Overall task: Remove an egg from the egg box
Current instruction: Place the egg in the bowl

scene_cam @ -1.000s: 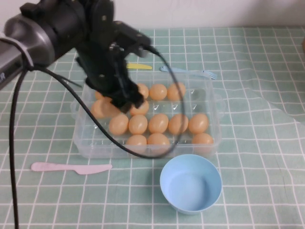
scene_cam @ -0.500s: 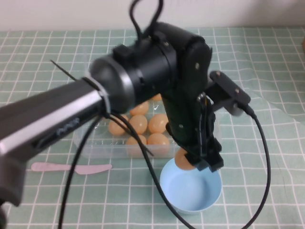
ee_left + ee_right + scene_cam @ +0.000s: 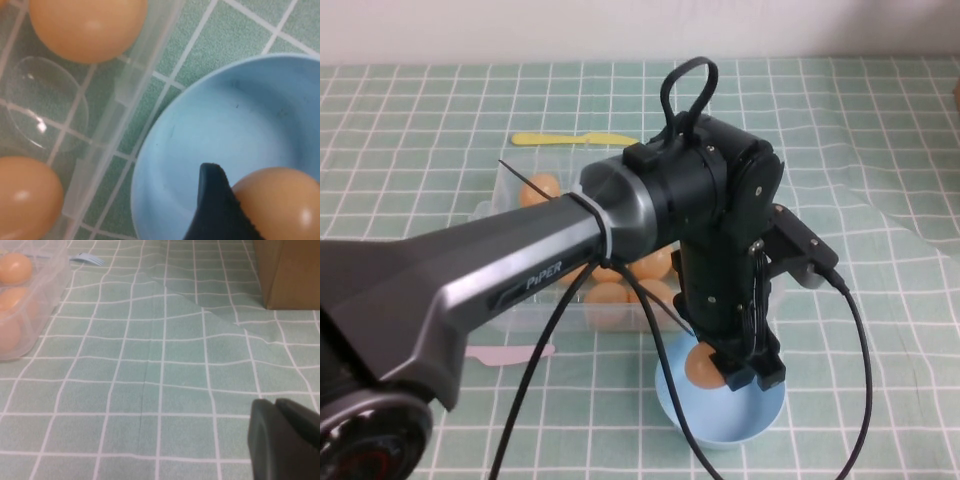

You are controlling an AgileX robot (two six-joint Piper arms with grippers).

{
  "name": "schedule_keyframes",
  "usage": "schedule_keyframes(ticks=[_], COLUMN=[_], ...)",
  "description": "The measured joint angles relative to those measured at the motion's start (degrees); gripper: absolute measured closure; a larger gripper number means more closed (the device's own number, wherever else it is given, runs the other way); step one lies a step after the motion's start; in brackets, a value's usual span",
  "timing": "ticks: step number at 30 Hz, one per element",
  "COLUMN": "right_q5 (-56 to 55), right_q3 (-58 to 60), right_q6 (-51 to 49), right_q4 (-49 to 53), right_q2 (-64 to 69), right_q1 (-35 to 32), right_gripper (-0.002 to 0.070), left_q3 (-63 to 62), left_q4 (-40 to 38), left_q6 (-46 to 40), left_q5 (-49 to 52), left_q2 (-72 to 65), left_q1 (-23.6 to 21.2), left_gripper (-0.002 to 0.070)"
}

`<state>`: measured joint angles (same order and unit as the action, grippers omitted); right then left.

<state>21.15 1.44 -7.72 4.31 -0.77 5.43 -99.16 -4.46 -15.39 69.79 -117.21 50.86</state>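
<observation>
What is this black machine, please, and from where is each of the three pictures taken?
It is a robot with two arms. The high view looks down from above the table; the other two come from cameras on the wrists. The left gripper holds the egg over a light blue bowl, just outside the clear egg box. A yellow knife and a pink knife lie on the checked cloth. The right gripper rests shut, low over the cloth near a brown box.
</observation>
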Motion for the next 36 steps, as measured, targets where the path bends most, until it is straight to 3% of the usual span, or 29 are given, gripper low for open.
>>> schedule_keyframes(ticks=[15, 25, 36], right_q5=[0.00, 0.00, 0.00], right_q3=[0.00, 0.00, 0.00], right_q6=[0.00, 0.00, 0.00], right_q4=[0.00, 0.00, 0.00], right_q2=[0.00, 0.00, 0.00], right_q1=[0.00, 0.00, 0.00], right_gripper=[0.0694, 0.0694, 0.0694], left_q3=[0.00, 0.00, 0.00], left_q4=[5.47, 5.47, 5.36], left_q6=[-0.13, 0.06, 0.21], left_q5=[-2.25, -2.25, -2.25], left_q2=[-4.52, -5.29, 4.37], left_q1=[0.00, 0.00, 0.61], left_gripper=[0.0320, 0.0202, 0.0189])
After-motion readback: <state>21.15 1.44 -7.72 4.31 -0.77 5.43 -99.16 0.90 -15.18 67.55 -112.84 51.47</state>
